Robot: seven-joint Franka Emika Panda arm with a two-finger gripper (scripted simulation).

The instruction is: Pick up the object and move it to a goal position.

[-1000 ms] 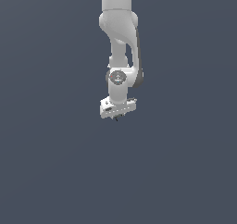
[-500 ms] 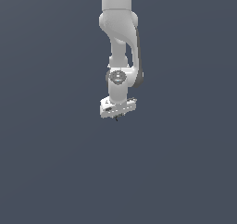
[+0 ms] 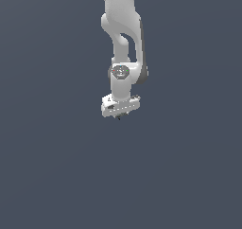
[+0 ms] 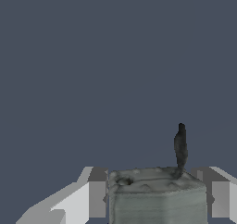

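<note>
Plain grey backdrop, object [image 4: 156, 197] between tool [image 4: 155, 195] fingers [image 4: 95, 193].

White Panda arm [image 3: 122, 29]: hangs vertically, wrist down. Tool [image 3: 119, 116]: pointing down, fingers [image 4: 95, 190] clamped against a grey-olive lump [image 4: 155, 195].

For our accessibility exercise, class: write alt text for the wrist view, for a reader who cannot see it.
A grey-olive object with a thin dark stalk sits between the gripper's two fingers, which press against its sides. Beyond it there is only a plain slate-blue background.
</note>
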